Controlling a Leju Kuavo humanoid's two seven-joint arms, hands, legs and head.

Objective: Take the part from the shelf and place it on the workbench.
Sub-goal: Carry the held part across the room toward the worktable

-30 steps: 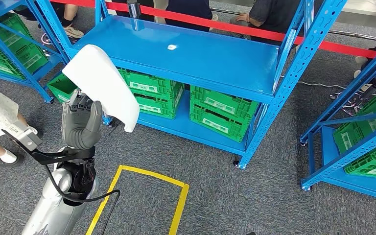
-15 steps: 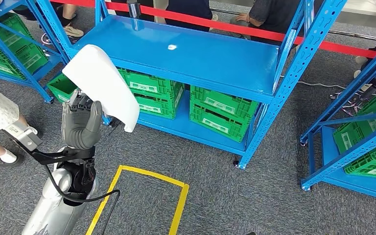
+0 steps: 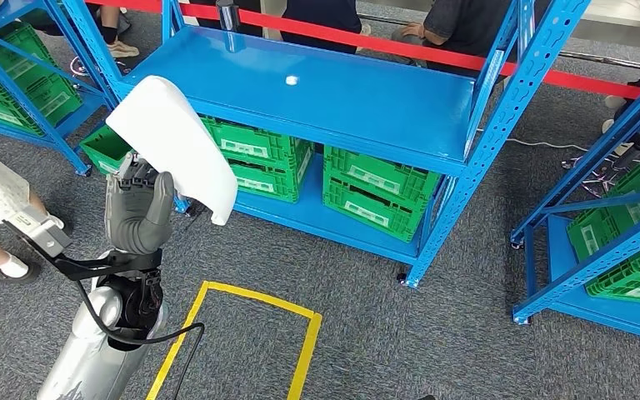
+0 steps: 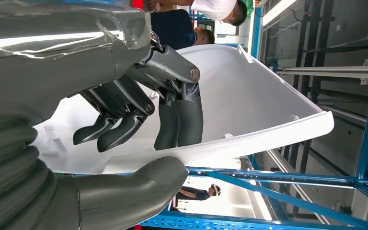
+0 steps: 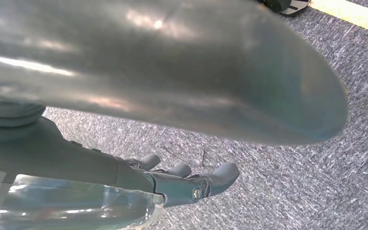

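The left robot hand (image 3: 139,210) gripped the white moulded part (image 3: 175,143) by its lower edge. In the left wrist view the thumb (image 4: 139,184) lay on the outer face and the fingers (image 4: 178,115) pressed inside the hollow shell, which kept the wide, light panel from swinging. The part was held raised and tilted in the air, overlapping the near left corner of the blue shelf (image 3: 325,92) in the head view; whether it touched that shelf could not be told. Judged from this, the part was already lifted and its placement was not yet done.

The right robot hand (image 5: 191,184) hung over the grey carpet with its fingers curled inward and nothing in them, apparently kept out of the way.

Green crates (image 3: 379,193) stood on the lower shelf level. Each carried a white label, but the writing was too small to read. No brand or marking showed on the part. A yellow tape rectangle (image 3: 242,333) marked the carpet near the robot, probably a standing position. A red barrier band (image 3: 433,54) ran behind the shelf, with people beyond it.
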